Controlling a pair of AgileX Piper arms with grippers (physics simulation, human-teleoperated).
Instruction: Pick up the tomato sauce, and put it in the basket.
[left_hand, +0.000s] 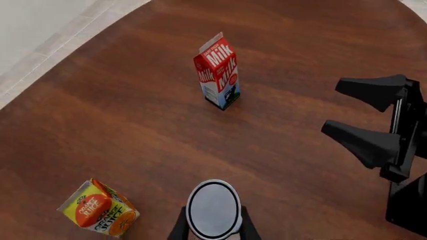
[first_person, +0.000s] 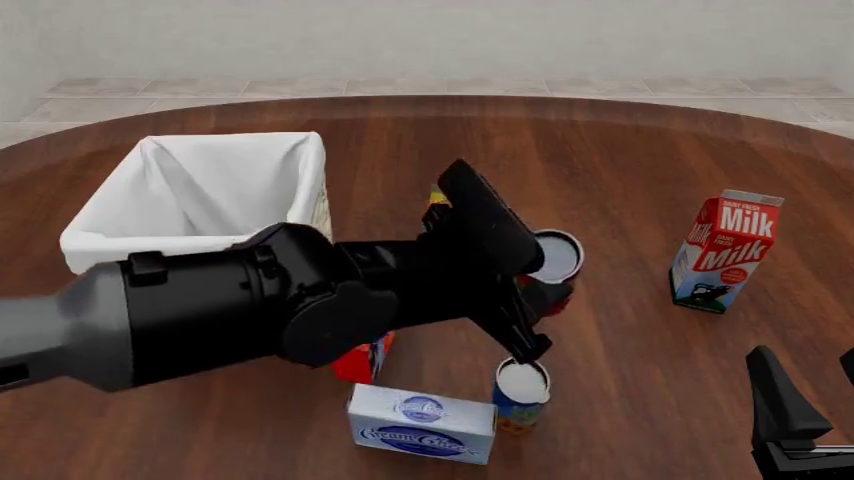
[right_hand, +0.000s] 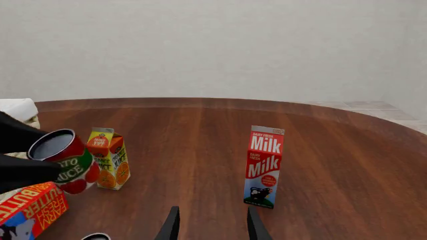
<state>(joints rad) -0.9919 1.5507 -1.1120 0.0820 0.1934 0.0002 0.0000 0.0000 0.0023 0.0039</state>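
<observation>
My left fingers (left_hand: 213, 231) squeeze the can (first_person: 551, 262) of tomato sauce, one on each side. In the right wrist view the can (right_hand: 67, 161) hangs tipped in the air, well off the surface (first_person: 627, 180), near the juice box (right_hand: 109, 158). My right fingers (right_hand: 211, 225) are a little apart and hold nothing. They wait low at the near right edge.

The basket (first_person: 100, 243) stands to the left and a bit farther back, apart from the can. I think the lift is done and the carry to the basket comes next.

What could go wrong? The can is round and smooth, and I only hold it by two thin sides. Since it is tipped, it might slide out if I swing fast. Then it would fall on the blue can (first_person: 519, 392) or the cream cheese box (first_person: 422, 423) right under my arm, and knock them over.

I might also go too low and bump the basket's rim, which could push the basket away or shake the can loose. If I let go too early, the can would land outside and roll off. The milk (first_person: 726, 251) is well away, so it seems safe.
</observation>
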